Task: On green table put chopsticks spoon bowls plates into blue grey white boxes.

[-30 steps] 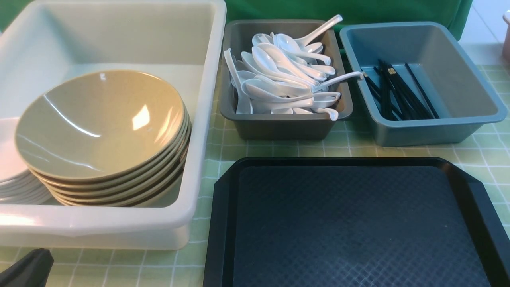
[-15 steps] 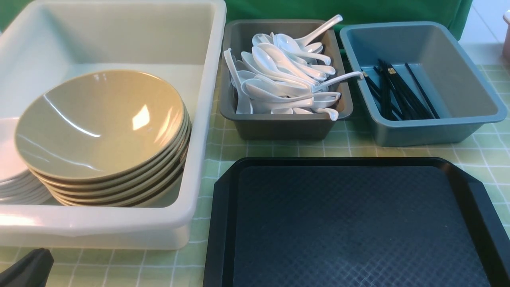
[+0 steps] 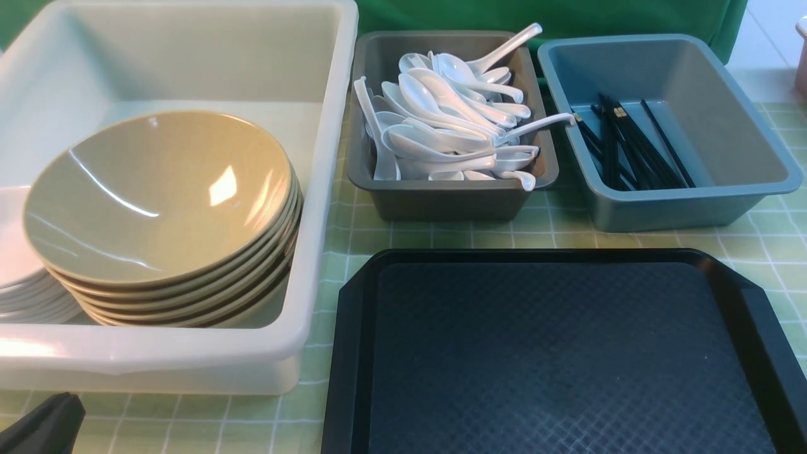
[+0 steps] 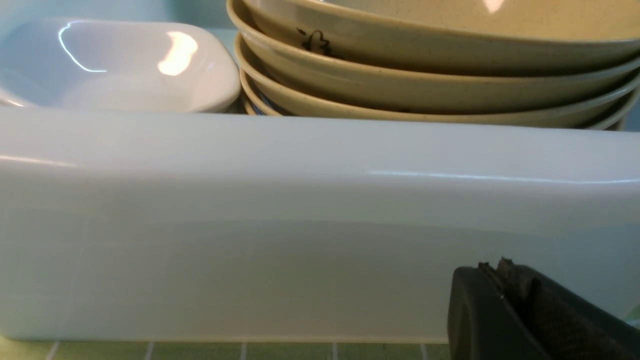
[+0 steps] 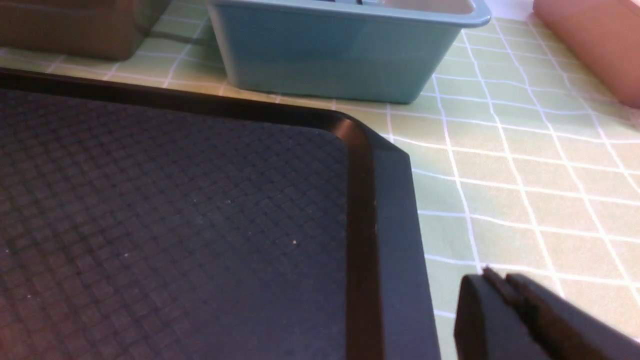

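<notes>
— Bowls and plates?
— Stacked side by side in the big white box, on the green table.
— Spoons?
— Piled in the grey box.
— Chopsticks?
— Leaning in the blue box.

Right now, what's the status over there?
Left gripper and right gripper shut, empty. Bowls, plates in white box; spoons, chopsticks boxed. Black tray bare, nothing blocking.

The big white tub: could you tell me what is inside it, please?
The white tub holds stacked tan bowls beside stacked white plates. The floor beneath both stacks is hidden.
</notes>
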`<state>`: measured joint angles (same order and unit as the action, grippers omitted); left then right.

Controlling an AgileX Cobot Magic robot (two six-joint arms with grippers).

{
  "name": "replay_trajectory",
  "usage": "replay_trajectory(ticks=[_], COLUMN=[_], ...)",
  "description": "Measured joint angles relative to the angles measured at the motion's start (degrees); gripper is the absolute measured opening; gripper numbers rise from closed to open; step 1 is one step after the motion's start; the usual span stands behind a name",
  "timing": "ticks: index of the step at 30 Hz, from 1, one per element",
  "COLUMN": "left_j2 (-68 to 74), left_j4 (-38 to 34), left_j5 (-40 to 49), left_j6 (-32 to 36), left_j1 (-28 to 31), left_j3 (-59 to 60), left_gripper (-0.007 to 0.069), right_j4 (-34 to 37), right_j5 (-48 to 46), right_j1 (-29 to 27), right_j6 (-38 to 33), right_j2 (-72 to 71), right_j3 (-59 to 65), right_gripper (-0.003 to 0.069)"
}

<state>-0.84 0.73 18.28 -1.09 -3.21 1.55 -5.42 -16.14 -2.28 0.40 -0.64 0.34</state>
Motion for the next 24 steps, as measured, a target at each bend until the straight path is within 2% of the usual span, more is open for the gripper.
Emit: replay_trajectory(ticks=[24], left_j2=[0.0], left_j4=[0.0], left_j5=[0.0], left_j6=[0.06], left_j1=[0.0], left_j3=[0.0], left_gripper=[-0.0002], right_j4=[0.0], right_j5=[0.0], right_j1=[0.0], right_j6=[0.0], right_j2=[0.0], right_j3=[0.0], right_gripper=[0.0068])
